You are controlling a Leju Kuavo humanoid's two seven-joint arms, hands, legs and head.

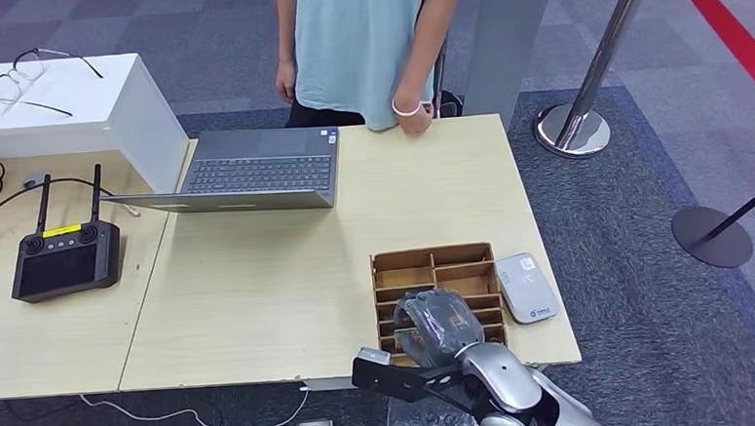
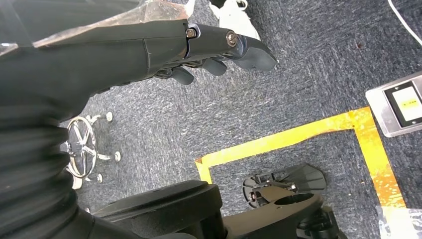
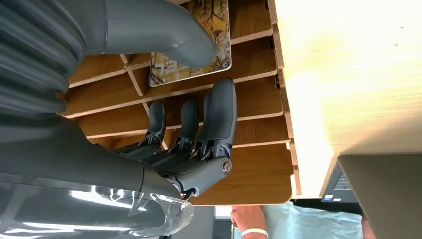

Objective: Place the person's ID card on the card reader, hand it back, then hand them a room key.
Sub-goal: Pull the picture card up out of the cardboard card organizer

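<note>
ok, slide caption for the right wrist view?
Right hand reaching into the brown wooden slotted organizer, grey thumb over a patterned card.

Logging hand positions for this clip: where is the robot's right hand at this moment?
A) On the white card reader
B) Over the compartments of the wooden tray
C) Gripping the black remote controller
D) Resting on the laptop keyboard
B: the right hand sits over the wooden tray, its fingers reaching down toward a patterned card lying in one compartment, clear of the card reader beside the tray.
</note>
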